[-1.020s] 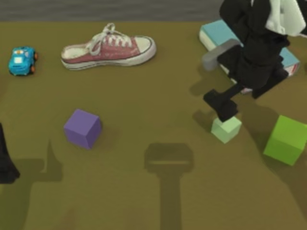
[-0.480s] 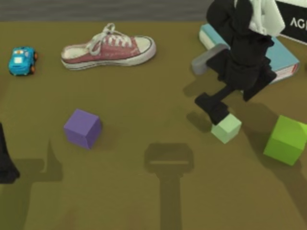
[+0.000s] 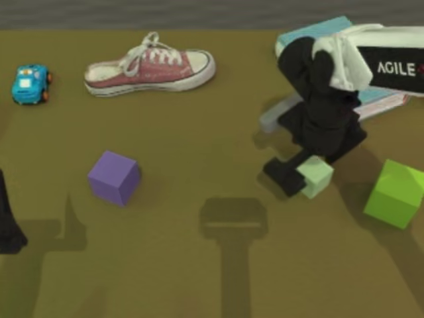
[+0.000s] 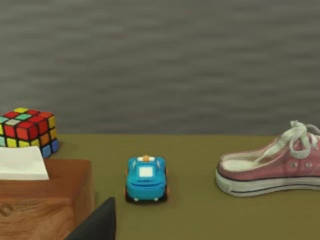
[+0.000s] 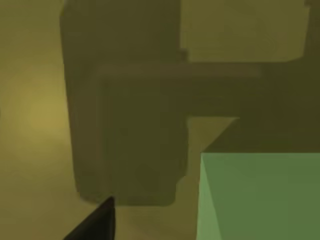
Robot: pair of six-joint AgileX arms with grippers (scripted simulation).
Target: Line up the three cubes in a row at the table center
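The pale mint-green cube (image 3: 317,176) sits on the table (image 3: 199,152) right of centre. My right gripper (image 3: 305,173) is down at it and open, one dark finger (image 3: 285,176) on the cube's left side. In the right wrist view that finger (image 5: 97,222) stands a gap away from the mint cube (image 5: 260,197). The other finger is hidden. The larger lime-green cube (image 3: 396,194) lies near the right edge and the purple cube (image 3: 114,177) left of centre. My left gripper (image 3: 8,228) stays parked at the left edge, open.
A pink sneaker (image 3: 151,66) and a blue toy car (image 3: 30,84) lie along the far side. A teal book (image 3: 311,34) sits under the right arm. The left wrist view shows a Rubik's cube (image 4: 27,131) and a wooden tissue box (image 4: 42,200).
My right arm has swung down and forward. Its finger moved from over the mint cube to its left side. The cubes have hardly shifted and the left arm is still.
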